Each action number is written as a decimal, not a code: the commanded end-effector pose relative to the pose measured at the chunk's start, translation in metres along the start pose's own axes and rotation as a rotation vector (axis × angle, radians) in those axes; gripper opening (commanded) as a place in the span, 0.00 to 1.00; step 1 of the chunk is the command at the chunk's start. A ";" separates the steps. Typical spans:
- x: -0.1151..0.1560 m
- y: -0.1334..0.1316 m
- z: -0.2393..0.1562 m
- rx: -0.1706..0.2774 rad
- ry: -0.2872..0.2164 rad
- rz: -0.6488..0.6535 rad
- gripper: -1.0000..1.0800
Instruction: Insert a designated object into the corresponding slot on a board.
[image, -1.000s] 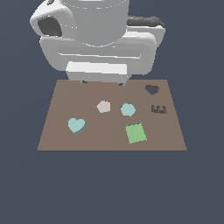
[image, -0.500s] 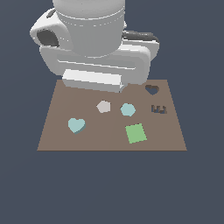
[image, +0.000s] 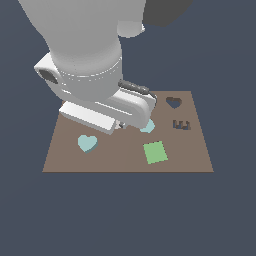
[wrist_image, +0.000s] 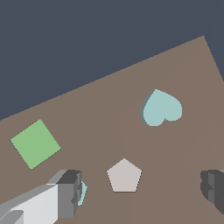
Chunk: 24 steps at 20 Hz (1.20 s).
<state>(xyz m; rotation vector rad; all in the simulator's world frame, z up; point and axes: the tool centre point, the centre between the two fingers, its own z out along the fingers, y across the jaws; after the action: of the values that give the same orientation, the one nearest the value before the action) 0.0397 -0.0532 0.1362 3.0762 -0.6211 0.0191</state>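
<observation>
The pale teal heart (image: 87, 143) lies flat on the brown board (image: 125, 162), near its front edge on the exterior view's left. It also shows in the wrist view (wrist_image: 161, 108). The dark heart-shaped slot (image: 173, 103) is at the board's far corner on the exterior view's right and is empty. My gripper (wrist_image: 141, 189) is open and empty above the board. One of its fingers (wrist_image: 65, 192) is on each side of a pale pentagon (wrist_image: 124, 175). The heart lies apart from the fingers. In the exterior view the arm (image: 90, 65) hides the fingers except for one fingertip.
A green square (image: 155, 152) lies near the front; it also shows in the wrist view (wrist_image: 35, 143). A teal hexagon (image: 148, 127) peeks out beside the hand, and behind a finger in the wrist view (wrist_image: 82, 192). A dark E-shaped recess (image: 181, 125) lies below the heart slot.
The arm has come down and forward from the board's far edge to over its middle, now covering the pentagon in the exterior view. The pieces have not moved.
</observation>
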 end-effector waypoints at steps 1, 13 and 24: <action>0.010 0.008 0.016 -0.002 -0.002 0.095 0.96; 0.042 0.044 0.074 -0.003 -0.010 0.457 0.96; 0.048 0.056 0.089 -0.003 -0.013 0.550 0.96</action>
<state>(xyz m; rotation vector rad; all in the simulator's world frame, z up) 0.0629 -0.1237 0.0479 2.7957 -1.4316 -0.0014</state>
